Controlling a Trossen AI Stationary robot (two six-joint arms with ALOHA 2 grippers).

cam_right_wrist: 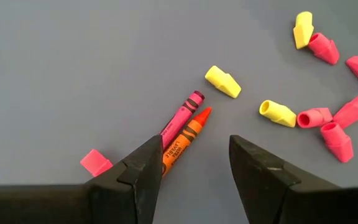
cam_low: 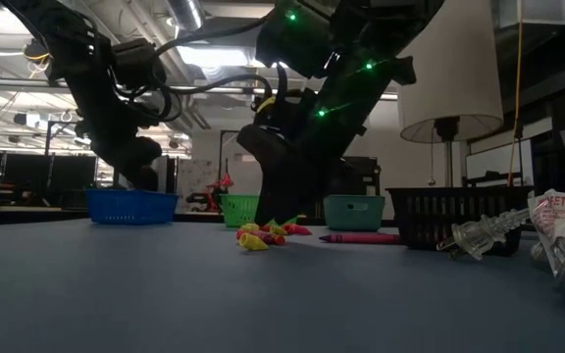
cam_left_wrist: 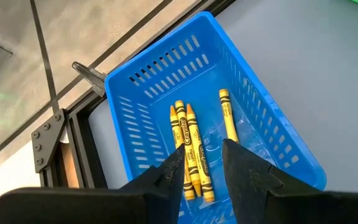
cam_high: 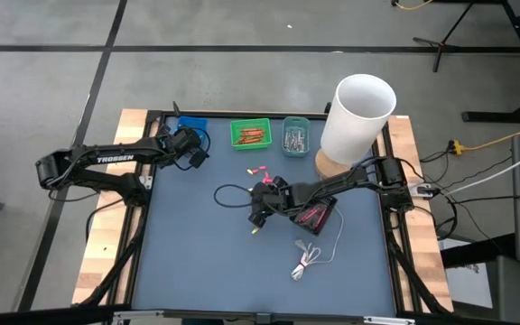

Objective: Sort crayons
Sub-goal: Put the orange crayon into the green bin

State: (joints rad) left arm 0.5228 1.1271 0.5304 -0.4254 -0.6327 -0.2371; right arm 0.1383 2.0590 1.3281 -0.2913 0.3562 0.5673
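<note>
A pink crayon and an orange crayon lie side by side on the blue-grey table. My right gripper stands open low over them. One of its fingers hides their near ends, and the orange one reaches into the gap. In the high view this gripper is at mid-table. My left gripper hangs open over the blue tray at the far left, where several yellow crayons lie on the bottom. A green tray holds orange and red crayons.
Yellow and pink eraser caps lie scattered beside the crayons. A teal tray and a tall white cylinder stand at the far edge. A black basket and a coiled white cable lie right of centre.
</note>
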